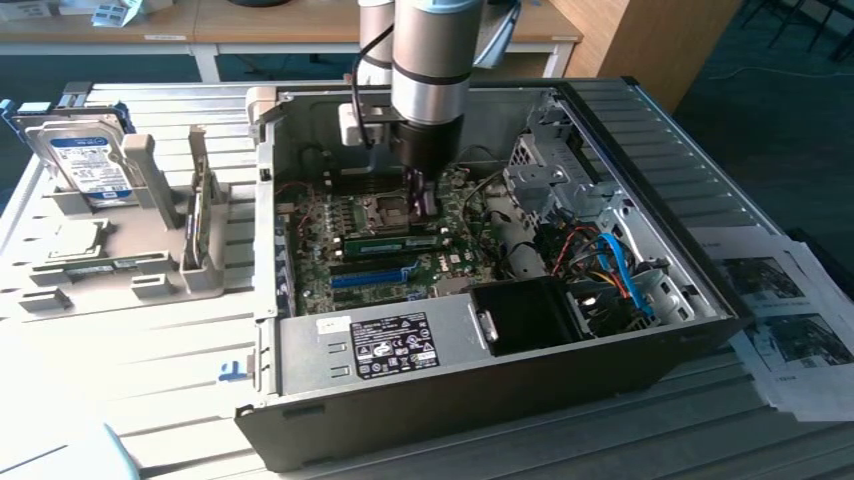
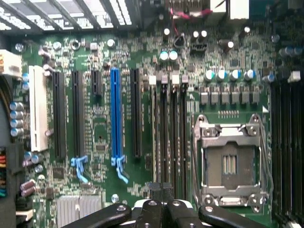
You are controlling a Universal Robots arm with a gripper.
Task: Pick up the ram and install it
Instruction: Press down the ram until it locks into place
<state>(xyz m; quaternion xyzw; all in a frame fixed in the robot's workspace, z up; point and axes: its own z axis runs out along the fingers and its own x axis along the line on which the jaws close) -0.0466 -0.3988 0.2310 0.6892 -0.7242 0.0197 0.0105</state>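
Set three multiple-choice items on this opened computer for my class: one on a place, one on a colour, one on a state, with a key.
1. Where is the hard drive?
A on the floor
B in the grey holder at the exterior view's left
C on a chair

2. The one coloured long expansion slot is:
A red
B blue
C yellow

3. The processor socket is:
A empty
B holding a chip
C under a fan

Key:
1. B, it stands upright in the holder.
2. B, blue among black slots.
3. A, bare contacts show.
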